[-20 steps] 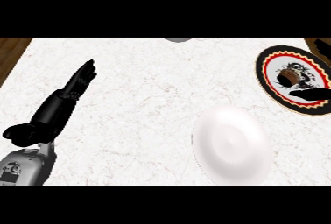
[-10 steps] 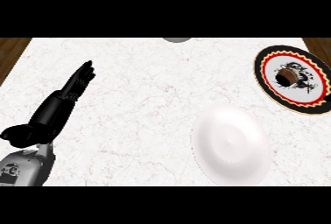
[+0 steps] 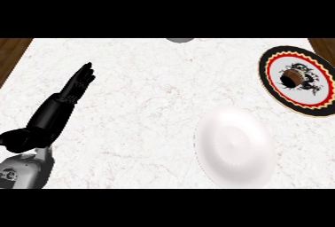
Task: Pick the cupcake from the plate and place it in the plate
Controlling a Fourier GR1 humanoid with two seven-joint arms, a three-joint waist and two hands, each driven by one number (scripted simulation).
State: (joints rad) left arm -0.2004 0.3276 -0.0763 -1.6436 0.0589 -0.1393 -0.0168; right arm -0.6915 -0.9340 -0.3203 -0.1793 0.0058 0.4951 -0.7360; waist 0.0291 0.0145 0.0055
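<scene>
— What is lying under everything here?

— A white marbled worktop [image 3: 144, 111] is filling nearly the whole view, with faint reddish-brown veins running across it.

— And past its edges?

— Dark brown wood flooring [image 3: 12, 53] is showing beyond the far left corner and again past the far right corner. A small grey rounded shape [image 3: 178, 40] is peeking over the far edge — too little of it is showing to identify.

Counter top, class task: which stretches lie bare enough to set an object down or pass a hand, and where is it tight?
The widest bare stretch of the counter lies between the left hand and the white plate. It is tight between the white plate and the patterned plate, which holds the cupcake.
</scene>
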